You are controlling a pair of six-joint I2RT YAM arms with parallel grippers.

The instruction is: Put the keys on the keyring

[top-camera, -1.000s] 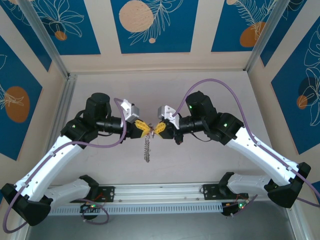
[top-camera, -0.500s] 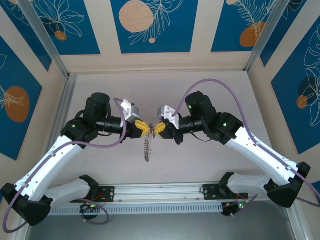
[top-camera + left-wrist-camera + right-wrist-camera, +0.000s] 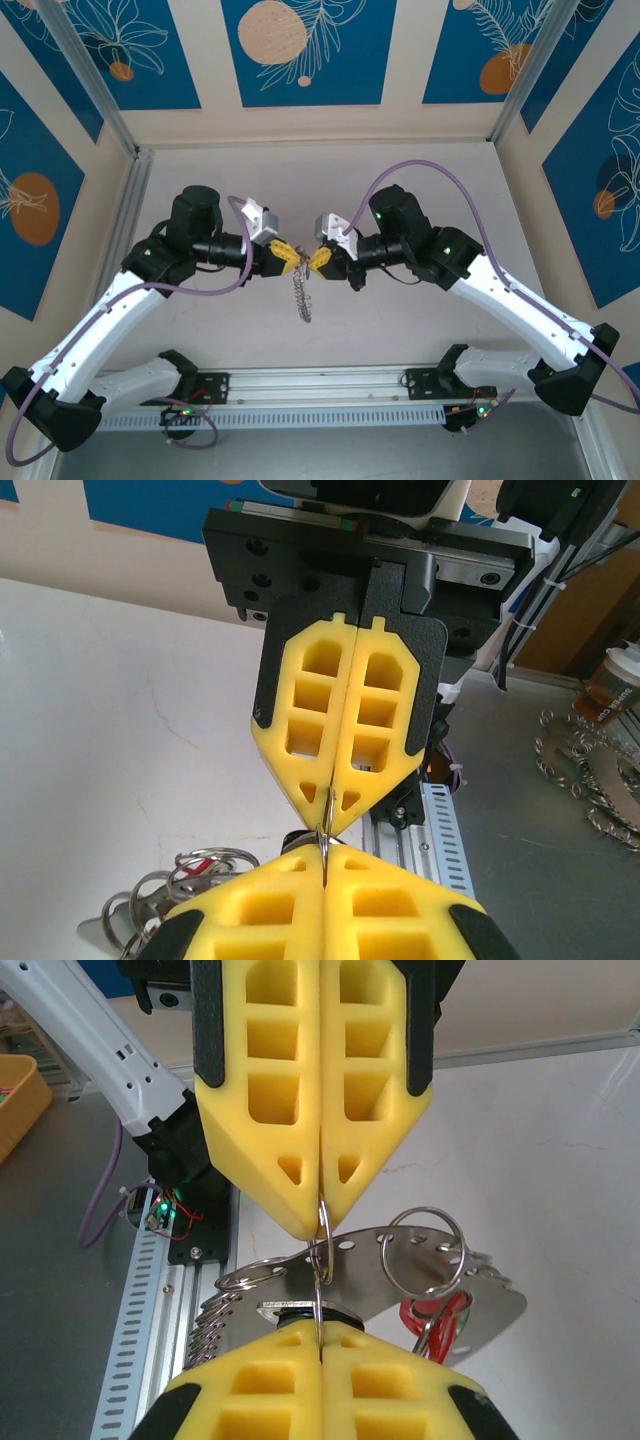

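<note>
Above the middle of the tabletop (image 3: 400, 330) the left claw (image 3: 292, 258) and the right claw (image 3: 314, 260) meet tip to tip, both lifted clear of the surface. Each claw has its yellow foam fingers (image 3: 265, 1110) pressed fully together, with no gap at the seam. Each pinches its own thin metal piece, and the two meet between the fingertips. This two-sided grip seems meant to hold the two pieces steady in the air, perhaps so that one can be threaded onto the other. From the right wrist, the two pieces sit right at the fingertips, and the rest of the ring hangs just below and to one side. That hanging part carries small silvery rings (image 3: 425, 1250), flat metal pieces (image 3: 400, 1265) and a red tag (image 3: 440, 1320). From above, the same fringe dangles as a short silvery string (image 3: 303, 298) below the meeting point, between the two arms. The keys cannot be picked out with certainty; a dark shape under the flat pieces may be one of them. By this reading the threading step is under way, not finished
</note>
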